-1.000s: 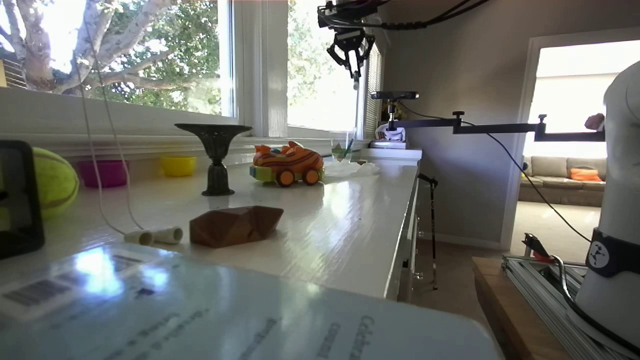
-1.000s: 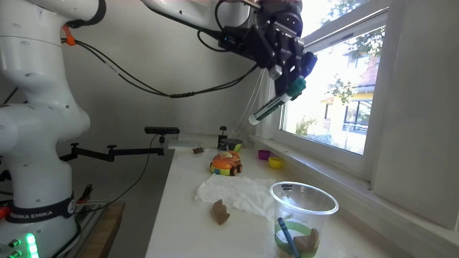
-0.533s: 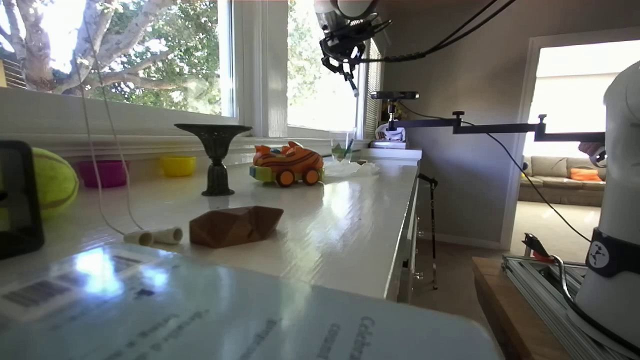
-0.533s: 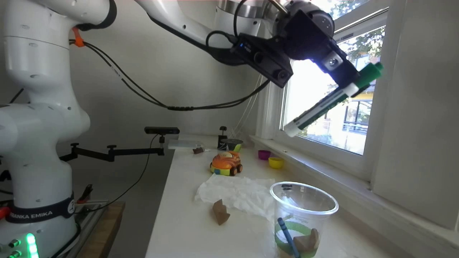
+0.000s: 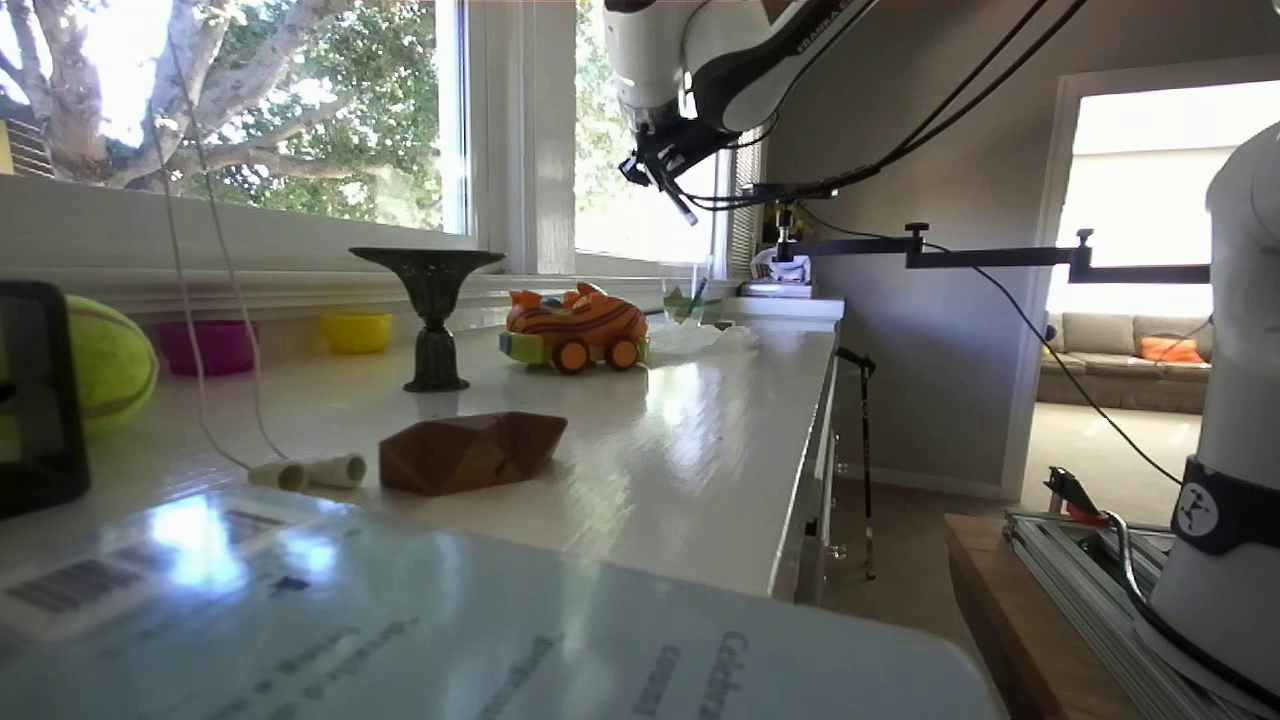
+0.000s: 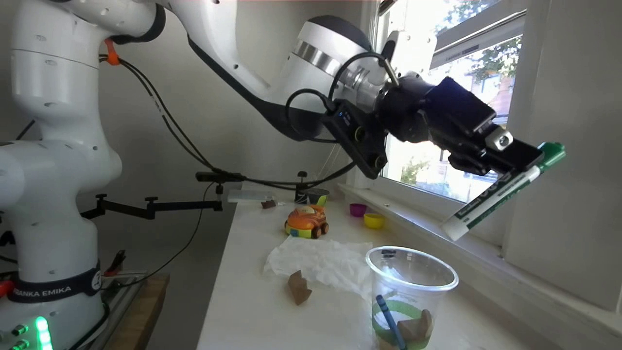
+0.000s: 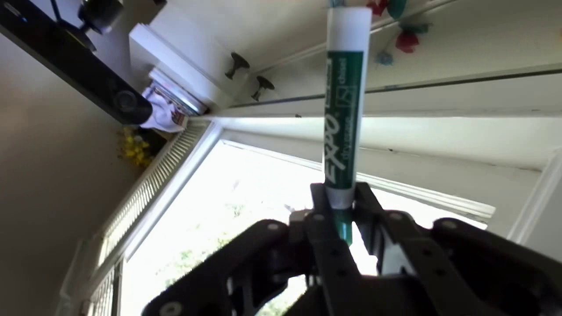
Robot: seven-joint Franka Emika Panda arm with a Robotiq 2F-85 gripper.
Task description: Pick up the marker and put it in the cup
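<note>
Your fingers clamp the tilted marker, higher than the cup; steepen the marker, centre over the cup, lower, let go.

A crayon leans in the cup on the counter.

I see daylight flooding a window, a thick-limbed tree outside it. A glossy white counter runs alongside. Next to a grey wall, a pale door frame shows me a sofa with an orange cushion; the floor before it, too bright to judge, may be carpet.
</note>
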